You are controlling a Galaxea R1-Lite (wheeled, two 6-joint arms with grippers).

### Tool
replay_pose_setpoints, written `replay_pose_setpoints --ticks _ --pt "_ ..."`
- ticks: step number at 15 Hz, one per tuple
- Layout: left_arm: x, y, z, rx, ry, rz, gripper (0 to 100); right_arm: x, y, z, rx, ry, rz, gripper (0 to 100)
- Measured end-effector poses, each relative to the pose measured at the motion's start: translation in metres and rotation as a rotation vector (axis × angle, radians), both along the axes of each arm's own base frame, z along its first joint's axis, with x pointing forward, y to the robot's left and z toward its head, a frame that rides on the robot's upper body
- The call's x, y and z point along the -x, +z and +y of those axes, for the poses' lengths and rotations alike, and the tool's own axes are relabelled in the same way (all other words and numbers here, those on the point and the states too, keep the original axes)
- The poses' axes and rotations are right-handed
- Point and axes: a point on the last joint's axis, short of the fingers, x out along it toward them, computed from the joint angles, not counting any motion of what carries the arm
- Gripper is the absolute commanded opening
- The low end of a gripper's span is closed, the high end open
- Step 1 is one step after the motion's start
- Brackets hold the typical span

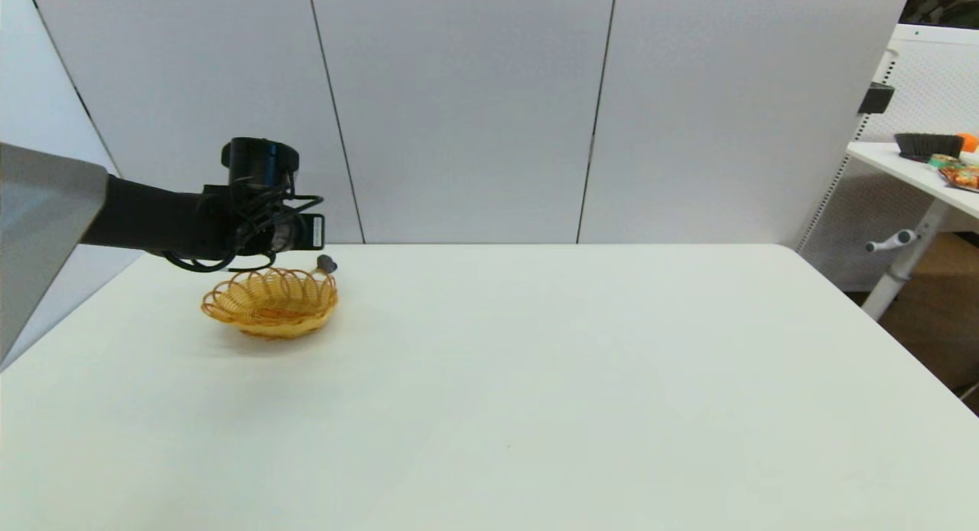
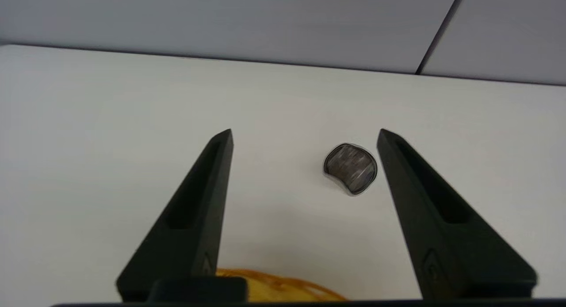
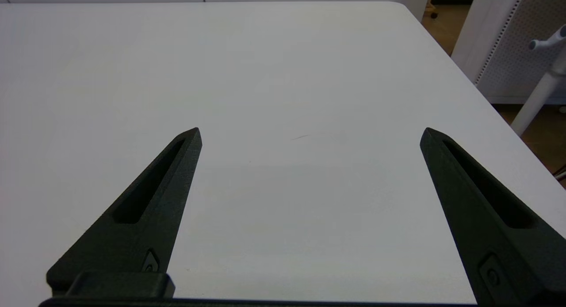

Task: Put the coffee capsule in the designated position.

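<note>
Left gripper (image 2: pixel 305 136) hangs low over the far left of the white counter (image 1: pixel 535 378), jaws spread, pinching nothing. Between its fingertips, close to one of them, sits the coffee capsule (image 2: pixel 350 168), silver foil face toward the camera, lying on the counter just behind the yellow wicker basket (image 1: pixel 270 301), outside its looped rim. The right gripper (image 3: pixel 309 132) is parked over bare counter, jaws spread wide. No readable writing or brand shows on anything here.
</note>
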Motion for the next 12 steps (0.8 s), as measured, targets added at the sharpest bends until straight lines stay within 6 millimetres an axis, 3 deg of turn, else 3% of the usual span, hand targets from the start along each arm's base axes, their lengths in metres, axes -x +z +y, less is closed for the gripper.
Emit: replay_pose_setpoints --ticks 3,6,9,12 --pt "0.02 0.029 0.009 -0.068 -0.03 0.018 100 0.0 0.0 0.0 0.0 0.0 0.0 100" --pt "0.073 0.078 0.02 -0.121 -0.062 0.043 100 0.0 0.0 0.0 0.0 0.0 0.0 100" --pt "0.158 0.118 0.03 -0.142 -0.072 0.041 100 0.0 0.0 0.0 0.0 0.0 0.0 100" --pt "0.257 0.127 0.04 -0.149 -0.088 -0.021 100 0.0 0.0 0.0 0.0 0.0 0.0 100"
